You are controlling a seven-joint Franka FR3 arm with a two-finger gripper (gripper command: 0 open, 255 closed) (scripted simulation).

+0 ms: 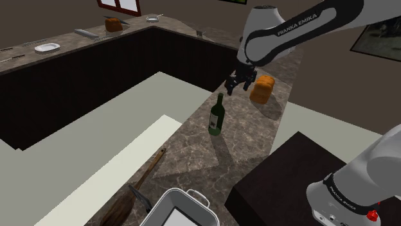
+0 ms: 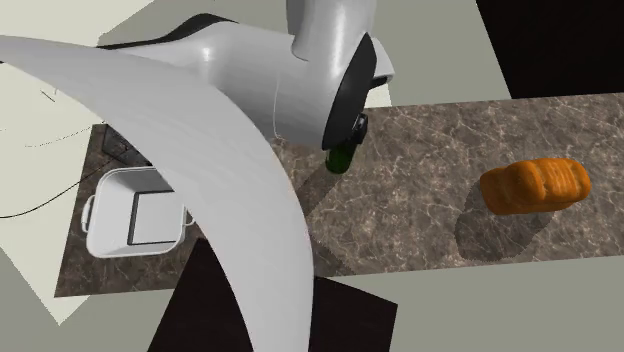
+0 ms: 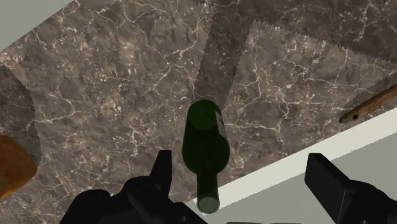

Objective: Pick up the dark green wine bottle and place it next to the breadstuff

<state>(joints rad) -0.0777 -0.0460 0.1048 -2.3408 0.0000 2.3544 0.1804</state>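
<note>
In the shoulder view the dark green wine bottle (image 1: pixel 217 116) is standing upright on the marble bench (image 1: pixel 193 154), and the hand (image 1: pixel 237 87) is hanging just above it and a little to that view's right, gripping nothing; so the step in hand is, by my reading, the approach before the grasp. An orange-brown loaf (image 1: pixel 262 88) is lying farther along the same bench, near the bottle, and is probably the breadstuff meant, though a second loaf (image 1: pixel 114 24) is sitting on the far bench (image 1: pixel 67 41). In the second exterior view the white arm (image 2: pixel 200 150) is covering most of the scene: only a dark green sliver of the bottle (image 2: pixel 342 160) is peeking out beneath it, the hand's fingers are hard to make out, and the loaf (image 2: pixel 533 185) is lying well to the right while a white pot (image 2: pixel 135 212) is sitting to the left. In the wrist view the fingers (image 3: pixel 163 173) are standing wide apart with the bottle's neck (image 3: pixel 207 191) between them, nearer one finger and touched by neither; the next move is calling for centring, descending and closing before carrying. The bottle's base is hiding behind its own body, and the loaf (image 3: pixel 11 168) and a wooden handle (image 3: pixel 372 105) are being cut off at the edges.
</note>
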